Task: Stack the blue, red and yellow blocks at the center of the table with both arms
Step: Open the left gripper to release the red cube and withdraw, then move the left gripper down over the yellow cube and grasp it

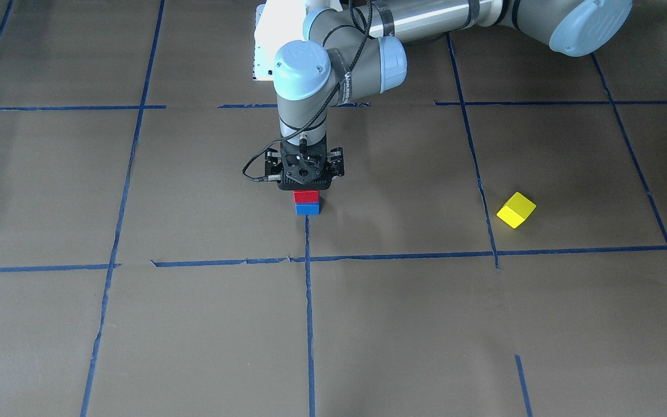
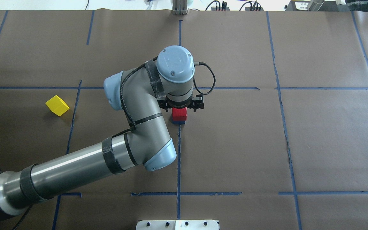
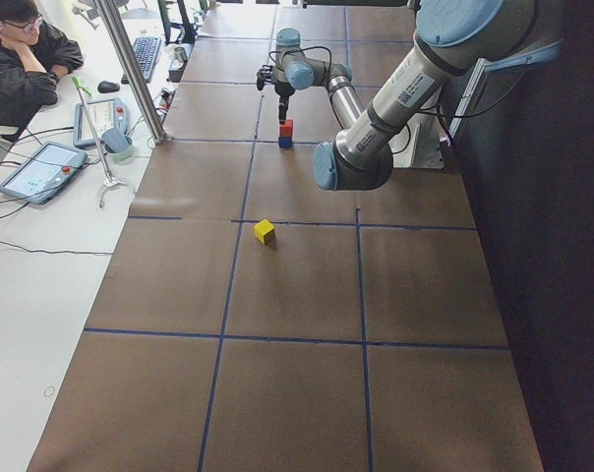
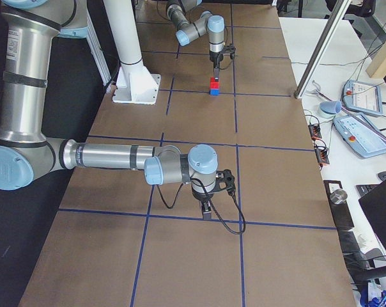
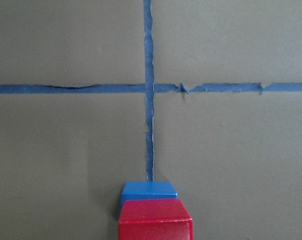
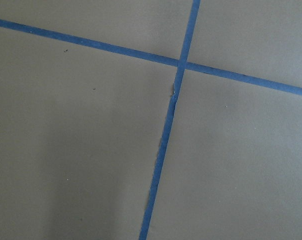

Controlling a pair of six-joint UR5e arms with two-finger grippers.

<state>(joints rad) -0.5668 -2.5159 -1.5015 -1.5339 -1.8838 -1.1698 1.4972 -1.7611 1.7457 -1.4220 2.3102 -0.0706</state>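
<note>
On the left of the table (image 2: 331,143), the yellow block (image 2: 57,105) lies alone on the brown paper, just left of a blue tape line (image 2: 72,121) and well apart from the centre, with no arm near it. It is the one piece not yet stacked. Moving right to the middle of the table, the red block (image 1: 305,196) sits squarely on the blue block (image 1: 307,209), their edges nearly flush, the pair standing at the end of a tape line that runs toward the tape cross (image 5: 149,88) seen by the left wrist camera. By my reading two of the three layers are done. The left gripper (image 1: 305,186) hangs straight down, directly over the red block and very close to its top. The claw is wide open and does not grip the red block. Further right, the right gripper (image 4: 206,211) shows only in the side view, pointing down well above bare paper near a tape crossing, well apart from every block. Whether that claw is wide or narrow cannot be told, though its wrist camera sees only paper and tape. What is left, as I judge it, is to clear the left arm from the stack, fetch the yellow block and set it on the red one.
</note>
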